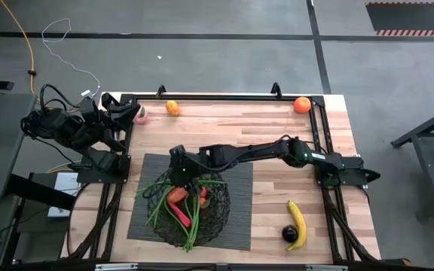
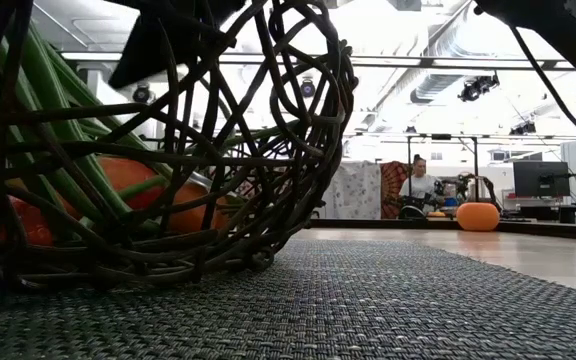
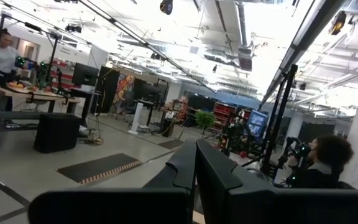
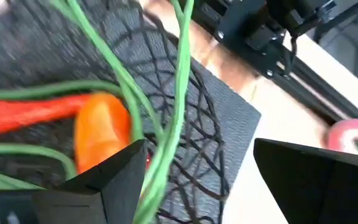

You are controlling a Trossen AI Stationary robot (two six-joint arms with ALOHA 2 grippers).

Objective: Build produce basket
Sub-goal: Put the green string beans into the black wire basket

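Note:
The black wire basket (image 1: 187, 205) stands on a dark ribbed mat (image 1: 236, 169) and fills the left of the low view (image 2: 268, 130). Inside lie red peppers (image 1: 181, 214), an orange piece (image 4: 101, 134) and long green beans (image 1: 157, 211). My right gripper (image 1: 178, 170) is open above the basket's far-left rim, fingers pointing down (image 4: 201, 146). My left gripper (image 3: 195, 168) is shut and parked at the table's far-left corner. A peach (image 1: 140, 113), two oranges (image 1: 172, 108) (image 1: 301, 105), a banana (image 1: 297, 223) and a dark fruit (image 1: 289, 234) rest on the table. My right gripper hangs open over the basket's rim. A green bean (image 4: 166, 137) runs close past one finger (image 4: 114, 177). Whether finger and bean touch cannot be told.
The right arm stretches across the table's middle from its base at the right edge (image 1: 341, 169). Bare wood lies between the mat and the banana. A black frame (image 1: 224, 95) lines the far edge. People sit in the room behind (image 2: 420, 180).

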